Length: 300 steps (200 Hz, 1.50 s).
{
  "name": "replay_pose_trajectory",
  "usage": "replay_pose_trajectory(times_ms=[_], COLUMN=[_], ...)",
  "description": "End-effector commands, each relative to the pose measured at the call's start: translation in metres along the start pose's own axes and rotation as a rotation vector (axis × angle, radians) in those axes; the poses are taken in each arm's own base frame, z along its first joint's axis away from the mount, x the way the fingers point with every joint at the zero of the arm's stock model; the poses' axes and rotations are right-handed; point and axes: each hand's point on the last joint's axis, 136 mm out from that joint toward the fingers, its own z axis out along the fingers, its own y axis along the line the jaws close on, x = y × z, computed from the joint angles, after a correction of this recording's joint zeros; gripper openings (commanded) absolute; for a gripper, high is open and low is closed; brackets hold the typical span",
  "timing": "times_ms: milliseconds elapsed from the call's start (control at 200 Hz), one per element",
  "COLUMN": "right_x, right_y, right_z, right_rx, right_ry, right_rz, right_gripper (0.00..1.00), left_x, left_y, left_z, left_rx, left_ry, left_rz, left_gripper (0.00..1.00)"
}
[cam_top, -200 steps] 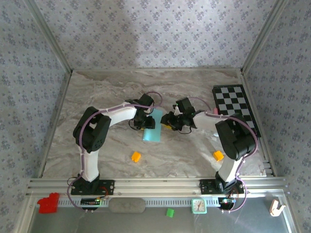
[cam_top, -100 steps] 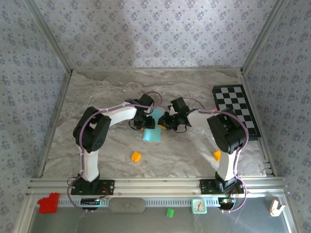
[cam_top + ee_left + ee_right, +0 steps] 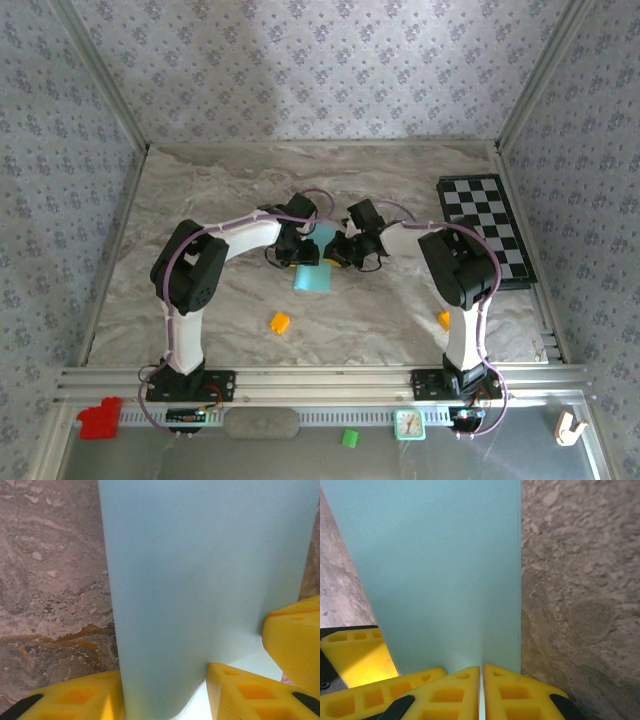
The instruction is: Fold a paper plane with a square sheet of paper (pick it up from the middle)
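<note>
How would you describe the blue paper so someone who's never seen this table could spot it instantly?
Look at the middle of the marbled table, where the two arms meet. Between the left gripper and right gripper sits the square sheet of paper, folded into a narrow strip. It is plain pale teal and far larger than the small orange cubes.

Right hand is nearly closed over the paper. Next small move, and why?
Probably close the right hand fully to start the fold: its fingers are nearly shut over the paper, and the left hand has the paper between its fingers.
</note>
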Motion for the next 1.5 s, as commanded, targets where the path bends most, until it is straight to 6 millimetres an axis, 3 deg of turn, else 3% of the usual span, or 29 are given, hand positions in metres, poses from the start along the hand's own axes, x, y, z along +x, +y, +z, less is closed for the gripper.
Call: replay_pose_trajectory(times_ms=[0, 115, 250, 415, 475, 605, 770, 880, 1194, 1494], right_x=[0.012, 0.017, 0.021, 0.020, 0.012, 0.012, 0.014, 0.015, 0.015, 0.016], right_y=[-0.032, -0.049, -0.059, -0.053, -0.039, -0.035, -0.038, -0.039, -0.040, -0.048], right_z=[0.007, 0.007, 0.011, 0.017, 0.018, 0.020, 0.021, 0.022, 0.018, 0.019], right_rx=[0.139, 0.217, 0.255, 0.263, 0.247, 0.253, 0.263, 0.266, 0.296, 0.340], right_ry=[0.040, 0.051, 0.075, 0.125, 0.129, 0.162, 0.173, 0.179, 0.185, 0.197], right_rz=[0.016, 0.016, -0.001, -0.121, -0.187, -0.242, -0.232, -0.230, -0.235, -0.222], right_gripper=[0.10, 0.10, 0.09, 0.09, 0.09, 0.09, 0.09, 0.08, 0.06, 0.05], left_x=[0.053, 0.039, 0.001, -0.029, -0.032, -0.034, -0.032, -0.030, -0.016, -0.019], left_y=[0.030, 0.024, 0.009, 0.005, 0.007, 0.005, -0.026, -0.036, -0.028, -0.020], left_z=[0.056, 0.038, -0.013, -0.064, -0.072, -0.084, -0.078, -0.068, -0.032, -0.018], left_rx=[-0.101, -0.101, -0.028, 0.070, 0.093, 0.133, 0.302, 0.352, 0.243, 0.181], left_ry=[0.194, 0.158, 0.014, -0.129, -0.157, -0.199, -0.143, -0.091, 0.027, 0.042], left_rz=[0.017, 0.025, -0.037, -0.146, -0.183, -0.214, -0.204, -0.212, -0.201, -0.192], left_gripper=[0.46, 0.47, 0.48, 0.50, 0.49, 0.45, 0.36, 0.30, 0.17, 0.14])
